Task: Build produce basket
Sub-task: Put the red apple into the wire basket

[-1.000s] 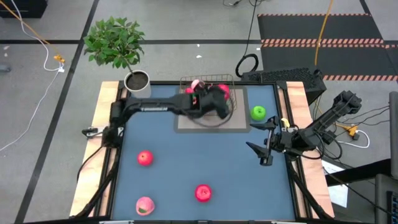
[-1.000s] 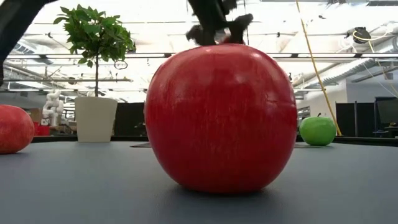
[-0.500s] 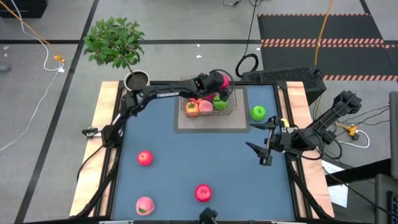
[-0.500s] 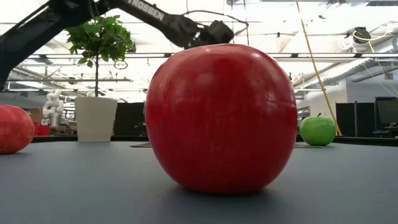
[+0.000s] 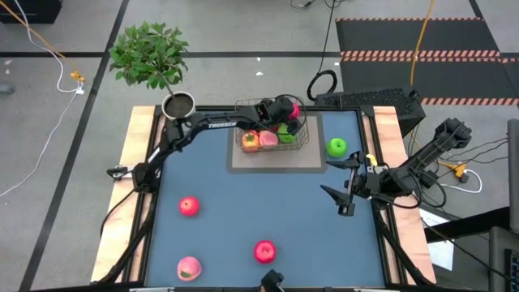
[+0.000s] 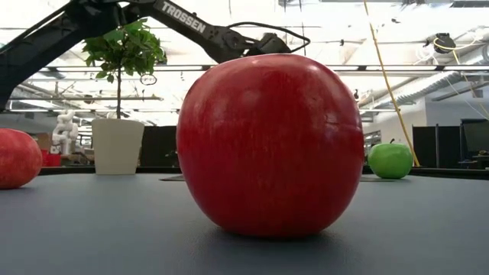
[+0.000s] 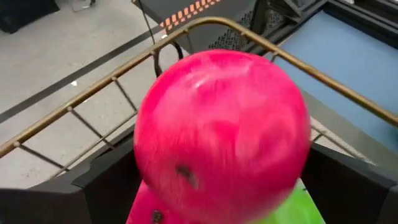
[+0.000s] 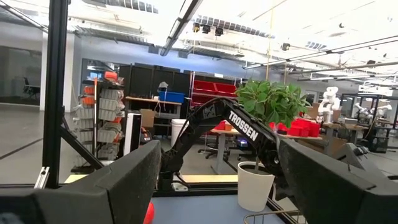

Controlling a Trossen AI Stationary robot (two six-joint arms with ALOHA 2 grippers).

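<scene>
Bright overhead light, blurred wrist close-up

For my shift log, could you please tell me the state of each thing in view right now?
Left tool: over the wire basket, open around round pink-red fruit.
Right tool: open, idle at the table's right edge.
Rectangular wire basket: upright, partly filled.
Green apple: loose on the table.
Big red apple: upright, loose on the table.
</scene>
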